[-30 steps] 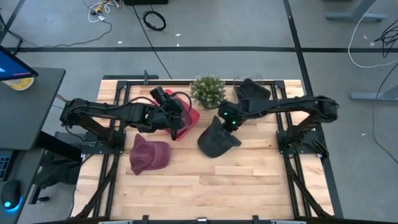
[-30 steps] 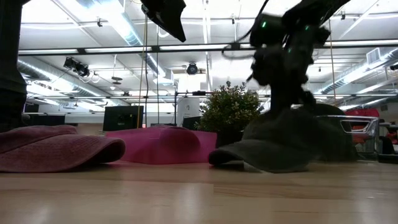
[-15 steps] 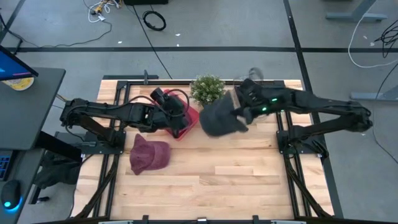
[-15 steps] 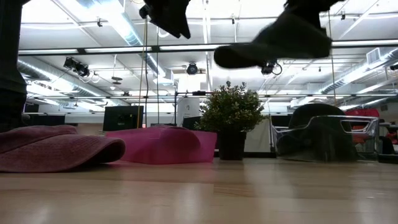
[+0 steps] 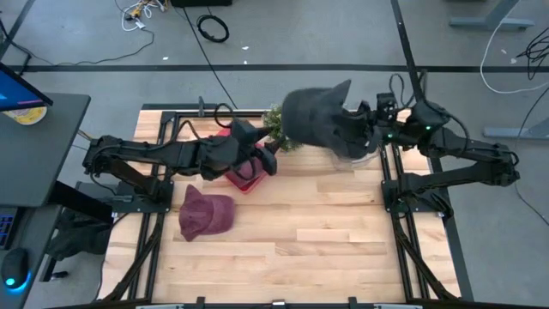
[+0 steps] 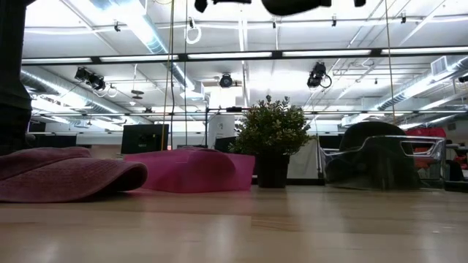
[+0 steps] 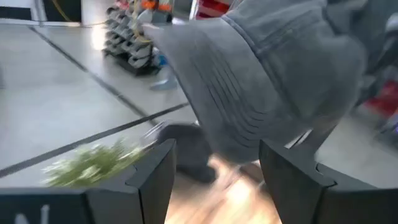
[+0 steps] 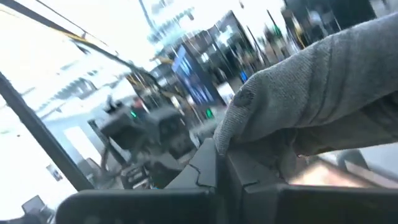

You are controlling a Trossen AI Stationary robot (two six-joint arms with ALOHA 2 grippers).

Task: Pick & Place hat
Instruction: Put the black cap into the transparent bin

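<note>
A dark grey hat (image 5: 313, 116) hangs high over the table's far side with my right gripper (image 5: 350, 130) shut on it. It covers part of the small plant (image 5: 273, 129). In the low view only its underside (image 6: 303, 6) shows at the top edge. My left gripper (image 5: 266, 161) hovers open above a pink container with a hat (image 5: 242, 178) in it. In the left wrist view it (image 7: 214, 180) faces the grey hat (image 7: 273, 74), apart from it. A maroon hat (image 5: 206, 212) lies crown up on the table's left part. My right gripper pinches a fold of the grey hat's cloth (image 8: 249, 127) at its edge between the two shut fingers (image 8: 208, 168). The fingers come at it about level from the table's right side. The hat is lifted well clear of the table and spreads out toward the table's left.
A potted plant (image 6: 270, 139) stands at the far middle. A clear container (image 6: 380, 157) with another dark hat in it sits at the far right. The pink container (image 6: 190, 169) and the maroon hat (image 6: 66, 174) rest on the left half. Bare wood (image 5: 326, 240) fills the near half.
My right gripper has risen high and drawn back toward the table's far right, tipping from pointing down to about level. The grey hat has gone from resting on the table to hanging clear above the plant. My left gripper has lifted a little and tipped up toward level, staying open.
</note>
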